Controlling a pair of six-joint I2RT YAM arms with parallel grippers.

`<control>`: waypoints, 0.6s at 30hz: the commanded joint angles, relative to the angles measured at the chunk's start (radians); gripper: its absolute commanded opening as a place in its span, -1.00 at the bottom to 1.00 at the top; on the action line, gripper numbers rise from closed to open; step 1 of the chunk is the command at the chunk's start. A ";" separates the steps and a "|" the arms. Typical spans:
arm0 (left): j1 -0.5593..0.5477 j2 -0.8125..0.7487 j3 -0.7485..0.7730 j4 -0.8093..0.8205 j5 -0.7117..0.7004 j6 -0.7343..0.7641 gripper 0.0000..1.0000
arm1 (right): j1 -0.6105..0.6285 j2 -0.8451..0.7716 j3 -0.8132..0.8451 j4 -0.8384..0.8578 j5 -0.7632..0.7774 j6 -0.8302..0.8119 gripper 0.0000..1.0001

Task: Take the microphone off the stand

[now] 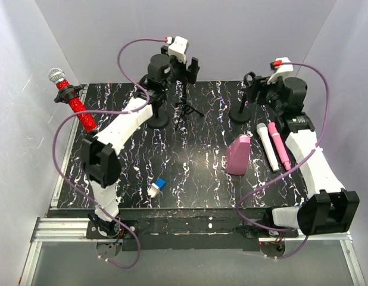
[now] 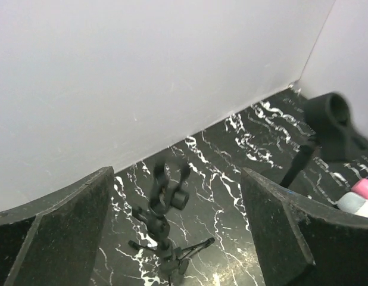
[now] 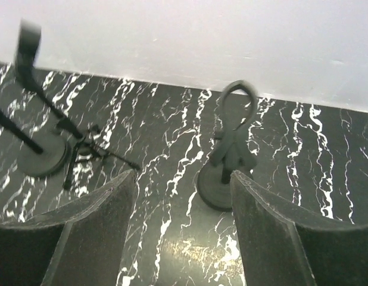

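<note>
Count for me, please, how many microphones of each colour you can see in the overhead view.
Red microphone: 1
White microphone: 1
Pink microphone: 1
Total: 3

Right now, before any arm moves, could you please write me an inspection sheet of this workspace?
Surface: black marbled table; no spill seen.
Job's things: red microphone held in a black clip at the far left edge; tripod stand and round-base stand, both clips empty; white microphone and pink microphone lying side by side on the right.
Clutter: pink pouch; small blue-and-white object.
Grippers: left gripper open above the tripod stand; right gripper open before the round-base stand; both hold nothing.
Cables: purple cables loop from both wrists.
Surroundings: white walls; metal rail at the near edge.
</note>
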 commanded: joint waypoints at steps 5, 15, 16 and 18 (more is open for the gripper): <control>0.005 -0.325 -0.127 -0.110 0.020 0.146 0.75 | -0.132 0.137 0.153 -0.008 -0.097 0.179 0.42; 0.006 -0.499 -0.270 -0.330 0.117 0.225 0.74 | -0.153 0.259 0.184 0.045 -0.151 0.119 0.42; 0.006 -0.510 -0.279 -0.340 0.115 0.228 0.74 | -0.153 0.272 0.195 0.051 -0.151 0.116 0.42; 0.006 -0.522 -0.290 -0.361 0.106 0.234 0.74 | -0.153 0.306 0.216 0.060 -0.169 0.096 0.41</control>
